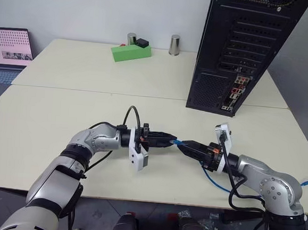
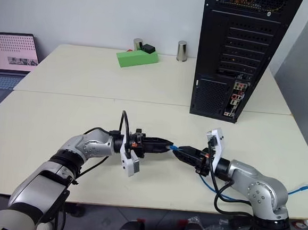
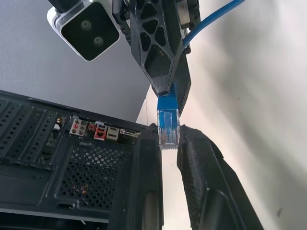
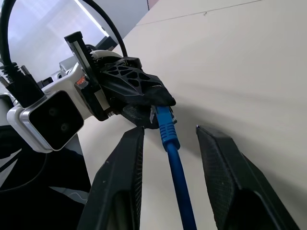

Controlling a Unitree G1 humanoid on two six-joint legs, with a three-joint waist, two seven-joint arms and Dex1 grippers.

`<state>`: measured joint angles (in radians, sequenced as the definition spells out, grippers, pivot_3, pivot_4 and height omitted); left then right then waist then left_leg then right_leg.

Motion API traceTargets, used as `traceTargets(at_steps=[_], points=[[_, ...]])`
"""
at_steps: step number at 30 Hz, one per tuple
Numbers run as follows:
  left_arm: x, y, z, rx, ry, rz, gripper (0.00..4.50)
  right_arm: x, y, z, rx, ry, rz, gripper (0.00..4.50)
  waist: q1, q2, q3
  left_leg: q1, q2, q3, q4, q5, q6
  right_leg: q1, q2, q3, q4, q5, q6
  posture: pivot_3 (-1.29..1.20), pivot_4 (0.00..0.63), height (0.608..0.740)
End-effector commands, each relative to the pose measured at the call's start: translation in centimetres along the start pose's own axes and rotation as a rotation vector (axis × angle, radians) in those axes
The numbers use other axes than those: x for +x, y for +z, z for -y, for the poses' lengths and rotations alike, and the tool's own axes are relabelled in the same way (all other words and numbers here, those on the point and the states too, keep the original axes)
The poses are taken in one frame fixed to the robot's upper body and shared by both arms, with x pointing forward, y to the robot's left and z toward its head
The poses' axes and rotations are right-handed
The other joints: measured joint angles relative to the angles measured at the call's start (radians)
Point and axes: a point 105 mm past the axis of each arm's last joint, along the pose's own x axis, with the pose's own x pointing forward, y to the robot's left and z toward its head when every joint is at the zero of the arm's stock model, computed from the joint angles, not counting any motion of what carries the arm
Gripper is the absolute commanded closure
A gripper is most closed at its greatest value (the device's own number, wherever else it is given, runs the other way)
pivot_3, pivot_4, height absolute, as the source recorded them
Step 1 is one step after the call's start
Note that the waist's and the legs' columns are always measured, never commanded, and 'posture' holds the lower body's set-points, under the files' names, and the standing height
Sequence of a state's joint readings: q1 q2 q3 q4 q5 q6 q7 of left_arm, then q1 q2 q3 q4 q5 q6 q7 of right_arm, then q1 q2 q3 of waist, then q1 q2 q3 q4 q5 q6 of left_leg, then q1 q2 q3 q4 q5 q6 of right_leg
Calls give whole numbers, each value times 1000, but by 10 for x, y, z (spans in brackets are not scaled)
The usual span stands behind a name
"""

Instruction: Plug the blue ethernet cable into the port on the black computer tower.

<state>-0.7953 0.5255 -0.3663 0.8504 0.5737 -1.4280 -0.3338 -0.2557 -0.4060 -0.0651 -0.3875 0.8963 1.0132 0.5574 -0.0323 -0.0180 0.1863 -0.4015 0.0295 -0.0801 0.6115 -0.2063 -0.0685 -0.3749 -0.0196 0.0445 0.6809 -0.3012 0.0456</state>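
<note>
Meeting tip to tip above the table [image 1: 63, 113], the left gripper [image 1: 172, 139] pinched the blue ethernet cable [image 1: 179, 143] plug; from the right wrist, the right gripper [image 4: 165, 132] fingers stood apart around the cord, the black computer tower [image 1: 244, 47] seen from the left wrist

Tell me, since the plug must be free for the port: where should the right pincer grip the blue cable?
On the boot of the blue ethernet cable, behind the plug, coming from the cord side: the left pincer covers the plug tip, and the cord runs between the open fingers of the right pincer.
</note>
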Motion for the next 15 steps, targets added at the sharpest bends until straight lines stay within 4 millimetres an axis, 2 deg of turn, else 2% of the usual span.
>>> traceTargets(at_steps=[1, 6, 12, 14, 15], points=[[0, 3, -7, 33, 16, 19, 4228, 0, 7, -6, -14, 23, 32, 3588, 0, 0, 0, 0, 0, 0, 0, 0, 0, 0, 0, 0, 0, 0, 0, 0, 150, 740], [0, 2, -8, 35, 18, 14, 4228, 0, 9, -5, -6, 20, 41, 4477, 0, 0, 0, 0, 0, 0, 0, 0, 0, 0, 0, 0, 0, 0, 0, 0, 150, 740], [1, 2, -8, 23, 37, 13, 4228, 0, 12, -4, 15, 28, 52, 4492, 0, 0, 0, 0, 0, 0, 0, 0, 0, 0, 0, 0, 0, 0, 0, 0, 150, 740], [1, 1, -5, 5, 25, 3, 3524, -1, 13, -4, 19, 32, 50, 4492, 0, 0, 0, 0, 0, 0, 0, 0, 0, 0, 0, 0, 0, 0, 0, 0, 150, 740], [0, 0, -3, -8, 22, 0, 3390, -1, 13, -4, 19, 33, 49, 4493, 0, 0, 0, 0, 0, 0, 0, 0, 0, 0, 0, 0, 0, 0, 0, 0, 150, 740]])
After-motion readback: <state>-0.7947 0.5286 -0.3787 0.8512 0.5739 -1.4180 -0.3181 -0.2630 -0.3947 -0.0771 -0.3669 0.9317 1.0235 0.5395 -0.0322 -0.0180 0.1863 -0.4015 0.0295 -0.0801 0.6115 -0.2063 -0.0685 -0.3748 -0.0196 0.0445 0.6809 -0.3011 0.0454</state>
